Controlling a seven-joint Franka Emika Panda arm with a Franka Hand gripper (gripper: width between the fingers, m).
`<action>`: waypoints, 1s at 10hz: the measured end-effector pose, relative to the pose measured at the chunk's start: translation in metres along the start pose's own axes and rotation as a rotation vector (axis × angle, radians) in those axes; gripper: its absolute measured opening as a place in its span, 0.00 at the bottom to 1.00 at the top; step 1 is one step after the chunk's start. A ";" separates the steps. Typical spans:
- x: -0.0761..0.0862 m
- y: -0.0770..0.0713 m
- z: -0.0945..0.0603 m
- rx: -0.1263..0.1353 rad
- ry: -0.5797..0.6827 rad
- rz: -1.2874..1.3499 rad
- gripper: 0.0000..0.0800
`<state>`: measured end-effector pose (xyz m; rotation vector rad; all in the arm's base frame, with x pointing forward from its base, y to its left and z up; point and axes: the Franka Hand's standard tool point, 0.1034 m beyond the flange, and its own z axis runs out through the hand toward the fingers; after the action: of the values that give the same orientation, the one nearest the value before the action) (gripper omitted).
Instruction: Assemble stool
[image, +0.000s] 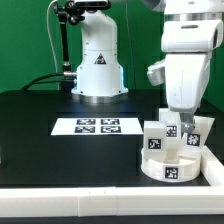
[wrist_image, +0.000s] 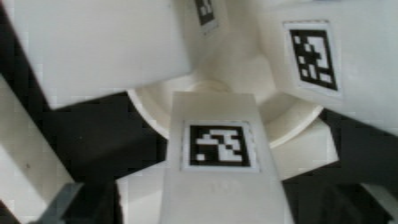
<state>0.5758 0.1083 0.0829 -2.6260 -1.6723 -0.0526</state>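
Nearest you in the exterior view, the seat (image: 168, 166) sits at about 4 o'clock on the black table (image: 40, 140), close against the white rail (image: 215, 165). Leg blocks stand on or right behind it; one leg (image: 155, 139) is at its 10 o'clock side, more tagged pieces at 1 o'clock. The gripper (image: 184, 124) is down among those pieces. In the wrist view a tagged leg (wrist_image: 221, 150) lies between the black fingers (wrist_image: 27, 150) over the seat (wrist_image: 160, 100). The jaws aren't gripping it yet, only straddling it.

Risks: parts are crowded, so a finger may nudge a neighbouring leg over. An off-centre closure could twist the leg.

Farther back, the marker board (image: 98, 126) lies at 10 o'clock, well apart.
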 end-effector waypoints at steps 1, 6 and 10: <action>-0.001 0.000 0.001 0.001 -0.001 0.002 0.47; -0.001 0.001 0.001 0.002 0.000 0.085 0.42; -0.001 0.000 0.001 0.003 0.002 0.386 0.42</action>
<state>0.5757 0.1071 0.0818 -2.8886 -1.1345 -0.0436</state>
